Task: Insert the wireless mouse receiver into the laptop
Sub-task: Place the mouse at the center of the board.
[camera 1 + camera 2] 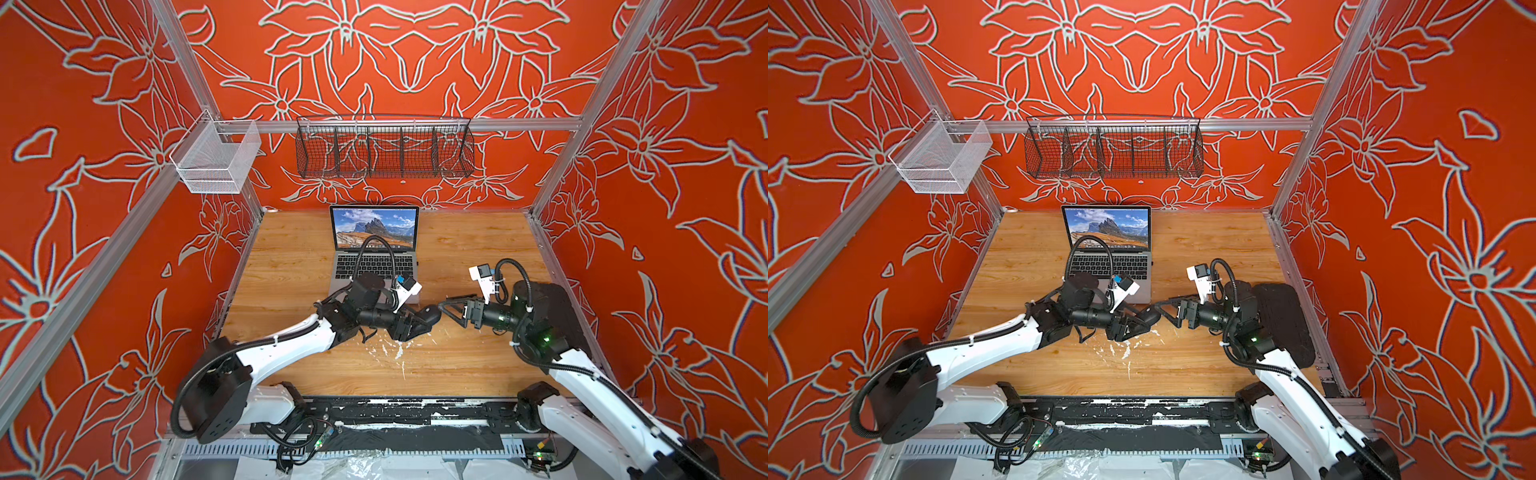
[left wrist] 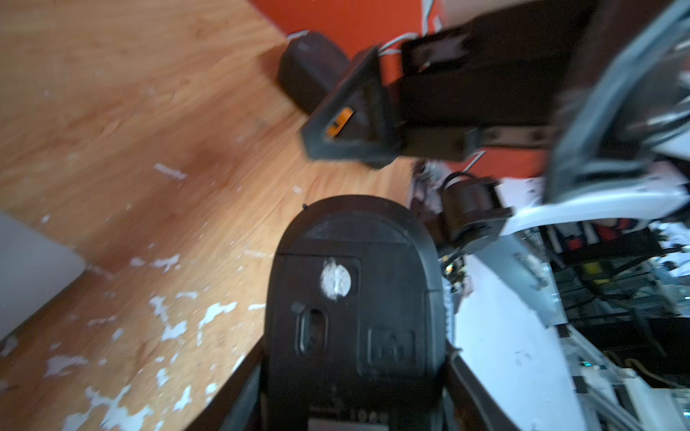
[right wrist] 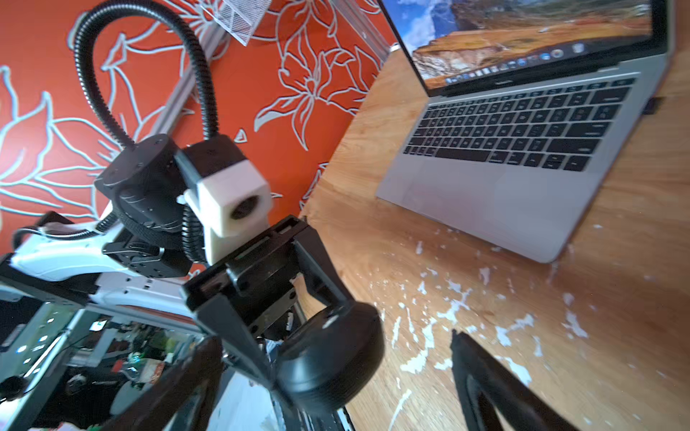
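The silver-grey laptop stands open at the back of the wooden table, screen lit. My left gripper is shut on a black oval mouse and holds it above the table in front of the laptop, underside toward the left wrist camera. My right gripper is open, its fingers either side of the mouse's free end without touching it. The wireless mouse receiver is not in view as a loose piece. A tiny dark stub juts from the laptop's right edge; I cannot tell what it is.
White flecks scar the table in front of the laptop. A large black textured pad lies by the right wall behind the right arm. On the rail above the table's back hang a black wire basket and a white mesh bin.
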Tool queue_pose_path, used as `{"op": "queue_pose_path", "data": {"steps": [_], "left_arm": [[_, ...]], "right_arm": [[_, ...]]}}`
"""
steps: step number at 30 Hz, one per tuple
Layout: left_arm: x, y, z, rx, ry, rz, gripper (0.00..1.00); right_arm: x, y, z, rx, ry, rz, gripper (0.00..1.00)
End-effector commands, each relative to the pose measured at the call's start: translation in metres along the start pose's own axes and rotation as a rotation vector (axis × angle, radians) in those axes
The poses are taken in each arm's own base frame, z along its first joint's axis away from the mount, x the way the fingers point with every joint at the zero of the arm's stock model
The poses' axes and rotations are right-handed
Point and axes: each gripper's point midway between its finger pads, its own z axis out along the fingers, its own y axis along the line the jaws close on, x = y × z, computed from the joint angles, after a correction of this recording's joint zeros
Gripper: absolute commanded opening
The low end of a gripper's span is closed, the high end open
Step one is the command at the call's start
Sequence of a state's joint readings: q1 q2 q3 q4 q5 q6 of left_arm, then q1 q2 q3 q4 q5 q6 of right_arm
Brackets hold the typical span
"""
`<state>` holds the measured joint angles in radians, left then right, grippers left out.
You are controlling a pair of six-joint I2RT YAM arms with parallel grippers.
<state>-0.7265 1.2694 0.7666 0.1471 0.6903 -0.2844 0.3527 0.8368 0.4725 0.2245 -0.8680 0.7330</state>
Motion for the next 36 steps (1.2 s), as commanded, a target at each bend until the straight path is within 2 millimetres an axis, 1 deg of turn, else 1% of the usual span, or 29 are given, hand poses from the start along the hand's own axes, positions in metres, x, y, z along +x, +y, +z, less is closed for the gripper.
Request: {"op": "queue_pose_path", "data": {"steps": [1, 4, 5, 10, 14, 16, 18, 19, 22, 25, 26, 27, 28, 29, 30, 31, 32, 33, 35, 36], "left_arm": [[-0.023, -0.032, -0.011, 0.111, -0.054, -0.056, 0.0], [-0.035, -0.043, -0.016, 0.148, -0.093, -0.074, 0.0], [-0.038, -0.045, -0.017, 0.154, -0.104, -0.077, 0.0], [-0.051, -0.053, -0.022, 0.172, -0.15, -0.068, 0.0], [-0.054, -0.054, -0.023, 0.173, -0.157, -0.076, 0.0], [-0.056, -0.053, -0.022, 0.17, -0.164, -0.086, 0.0], [-0.057, -0.053, -0.022, 0.171, -0.171, -0.089, 0.0], [-0.058, -0.054, -0.022, 0.175, -0.174, -0.087, 0.0], [-0.057, -0.053, -0.021, 0.177, -0.168, -0.089, 0.0], [-0.053, -0.051, -0.02, 0.171, -0.16, -0.091, 0.0], [-0.051, -0.047, -0.02, 0.151, -0.153, -0.091, 0.12], [-0.047, -0.042, -0.02, 0.116, -0.145, -0.087, 0.37], [-0.042, -0.033, -0.021, 0.062, -0.136, -0.074, 0.68], [-0.036, -0.02, -0.024, -0.023, -0.129, -0.059, 0.99], [-0.03, -0.006, -0.029, -0.113, -0.128, -0.041, 0.97], [-0.024, 0.011, -0.037, -0.221, -0.128, -0.016, 0.97], [-0.018, 0.029, -0.048, -0.335, -0.136, 0.004, 0.97], [-0.014, 0.046, -0.06, -0.431, -0.149, 0.011, 0.97], [-0.008, 0.082, -0.092, -0.605, -0.199, -0.029, 0.97], [-0.01, 0.093, -0.11, -0.66, -0.239, -0.046, 0.97]], "right_arm": [[-0.016, 0.051, -0.003, -0.254, -0.02, -0.028, 0.98], [-0.019, 0.069, -0.002, -0.352, 0.01, -0.008, 0.97], [-0.019, 0.072, -0.002, -0.369, 0.02, 0.002, 0.97], [-0.013, 0.078, 0.003, -0.395, 0.062, 0.017, 0.92], [-0.006, 0.087, 0.006, -0.42, 0.098, 0.002, 0.9], [-0.004, 0.091, 0.008, -0.426, 0.112, -0.002, 0.87], [-0.001, 0.091, 0.009, -0.426, 0.124, -0.004, 0.81], [-0.001, 0.092, 0.01, -0.424, 0.124, -0.006, 0.76], [-0.002, 0.088, 0.011, -0.402, 0.111, -0.005, 0.57], [0.0, 0.077, 0.016, -0.356, 0.115, 0.009, 0.37], [0.001, 0.069, 0.018, -0.317, 0.116, 0.02, 0.34], [0.004, 0.06, 0.021, -0.272, 0.122, 0.029, 0.33], [0.007, 0.048, 0.023, -0.212, 0.131, 0.03, 0.33], [0.011, 0.029, 0.024, -0.113, 0.142, 0.054, 0.32], [0.015, 0.011, 0.024, -0.012, 0.153, 0.066, 0.32], [0.018, -0.013, 0.022, 0.123, 0.165, 0.078, 0.32], [0.023, -0.04, 0.017, 0.283, 0.194, 0.09, 0.32], [0.025, -0.062, 0.01, 0.423, 0.215, 0.093, 0.31], [0.036, -0.107, -0.008, 0.693, 0.315, 0.102, 0.27], [0.036, -0.122, -0.015, 0.796, 0.344, 0.107, 0.25]]}}
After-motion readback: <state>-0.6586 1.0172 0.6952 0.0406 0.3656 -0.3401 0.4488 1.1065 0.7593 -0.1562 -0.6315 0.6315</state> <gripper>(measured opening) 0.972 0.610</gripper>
